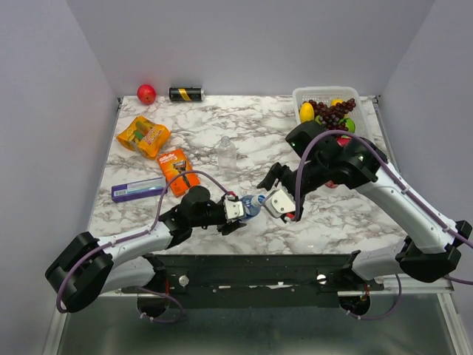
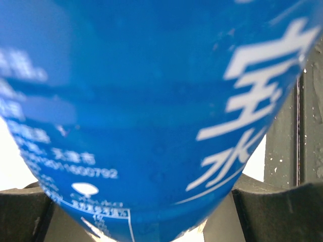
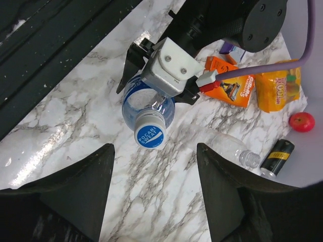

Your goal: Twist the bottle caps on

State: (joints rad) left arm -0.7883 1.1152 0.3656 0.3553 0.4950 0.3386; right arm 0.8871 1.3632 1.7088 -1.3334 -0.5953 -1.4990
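Note:
My left gripper (image 1: 238,208) is shut on the blue-labelled bottle (image 1: 250,206), holding it tilted with its neck toward the right arm. The label (image 2: 151,111) fills the left wrist view between the fingers (image 2: 272,209). A blue-topped cap (image 3: 150,135) sits on this bottle's neck. My right gripper (image 1: 273,191) is open and empty, its jaws spread wide just short of the cap and apart from it (image 3: 155,151). The plain bottle (image 1: 227,151) lies uncapped behind, and its open neck shows in the right wrist view (image 3: 247,158). The red-labelled bottle and the other caps are not clearly in view.
A white basket (image 1: 299,95) of fruit stands back right, partly under the right arm. A red apple (image 1: 146,93) and a black-and-gold can (image 1: 186,94) lie at the back edge. An orange packet (image 1: 143,136), an orange razor pack (image 1: 178,170) and a blue box (image 1: 138,190) lie left.

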